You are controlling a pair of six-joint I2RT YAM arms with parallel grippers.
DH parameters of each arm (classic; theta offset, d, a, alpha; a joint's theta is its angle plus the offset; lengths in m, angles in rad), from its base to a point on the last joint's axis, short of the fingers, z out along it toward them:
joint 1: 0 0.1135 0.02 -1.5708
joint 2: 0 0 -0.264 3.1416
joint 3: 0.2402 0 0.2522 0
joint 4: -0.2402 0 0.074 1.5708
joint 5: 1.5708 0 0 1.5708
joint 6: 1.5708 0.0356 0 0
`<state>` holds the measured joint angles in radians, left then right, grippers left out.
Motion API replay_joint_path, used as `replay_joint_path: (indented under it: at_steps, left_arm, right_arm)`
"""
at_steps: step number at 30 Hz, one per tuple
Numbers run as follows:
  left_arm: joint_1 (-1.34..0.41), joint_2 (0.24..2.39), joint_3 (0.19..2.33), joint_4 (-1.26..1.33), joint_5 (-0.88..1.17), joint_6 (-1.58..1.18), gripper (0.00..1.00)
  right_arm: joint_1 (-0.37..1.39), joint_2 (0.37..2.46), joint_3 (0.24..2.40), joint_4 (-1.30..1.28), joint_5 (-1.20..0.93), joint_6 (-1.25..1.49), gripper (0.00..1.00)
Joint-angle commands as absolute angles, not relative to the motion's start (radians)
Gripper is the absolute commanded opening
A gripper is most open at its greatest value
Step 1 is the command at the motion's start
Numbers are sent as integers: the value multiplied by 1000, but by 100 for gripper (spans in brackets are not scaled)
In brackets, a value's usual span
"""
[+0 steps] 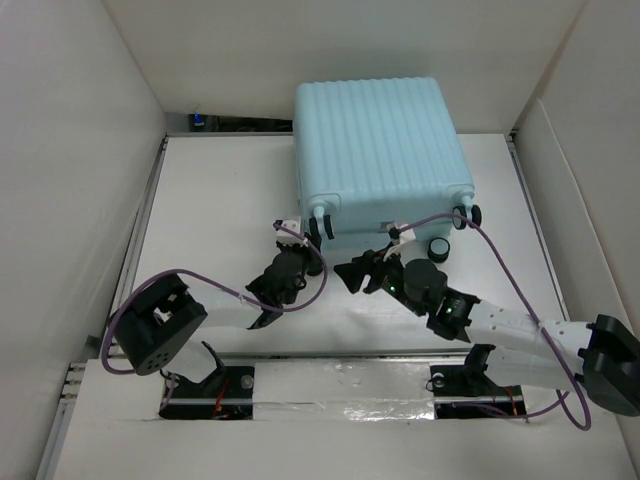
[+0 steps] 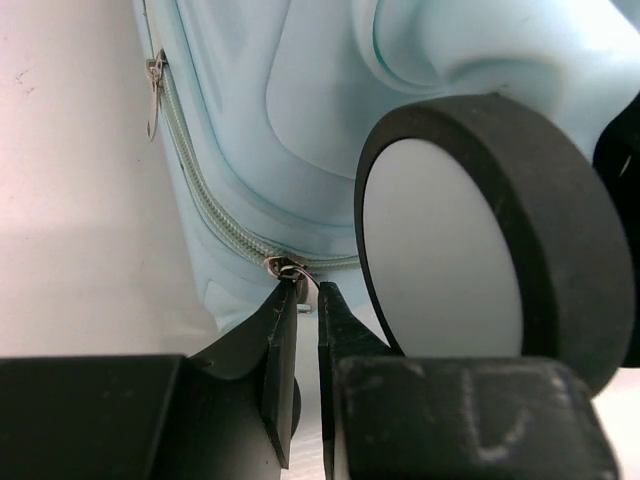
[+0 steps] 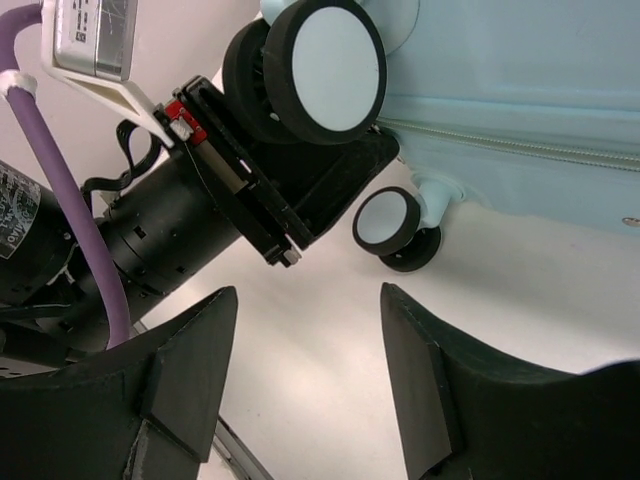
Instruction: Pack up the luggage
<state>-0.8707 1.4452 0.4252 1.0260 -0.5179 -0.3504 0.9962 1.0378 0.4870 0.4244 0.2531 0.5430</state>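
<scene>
The luggage point(image 1: 380, 140) is a pale aqua ribbed hard-shell suitcase. It lies closed at the back middle of the table with its wheels toward me. My left gripper point(image 1: 302, 240) is at its near left corner, beside a black-and-white wheel point(image 2: 450, 240). In the left wrist view the left gripper point(image 2: 308, 290) is shut on a small metal zipper pull point(image 2: 287, 268) on the zip line of the luggage point(image 2: 300, 120). My right gripper point(image 1: 352, 275) is open and empty over bare table just right of the left one; in its own view the right gripper point(image 3: 308, 300) faces the left gripper point(image 3: 250, 190) and the luggage point(image 3: 520, 90).
A second zipper pull point(image 2: 155, 90) hangs further along the zip. Spinner wheels point(image 1: 438, 248) stick out at the near right corner of the suitcase. White walls enclose the table on the left, back and right. Purple cables loop round both arms.
</scene>
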Motion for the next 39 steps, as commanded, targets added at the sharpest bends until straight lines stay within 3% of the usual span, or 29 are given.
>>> replay_joint_path:
  at_steps: [1,8,17,22,31,34,36,39]
  left_arm:
    - [-853,1387,439,1212,-592,-316,0]
    - [-853,1359,396,1224,-578,-304,0]
    - [-844,1365,357,1238,-568,-314,0]
    - [-822,1373,348,1250,-558,-318,0]
    - [-801,1381,342,1272,-535,-307,0]
    - [-792,1387,339,1293,-512,-304,0]
    - [-792,1391,342,1293,-505,-302,0]
    - [-769,1397,342,1287,-502,-301,0]
  right_arm:
    - [991,1014,497,476,241,529,68]
    - [982,1040,578,457,238,492,78]
    - [982,1271,826,416,294,489,97]
    - [982,1416,965,305,353,520,99]
    - [960,1540,1061,212,496,552,92]
    - [960,1549,1077,213,499,542,74]
    - [951,1551,1086,200,502,537,48]
    - [939,1543,1069,189,485,532,17]
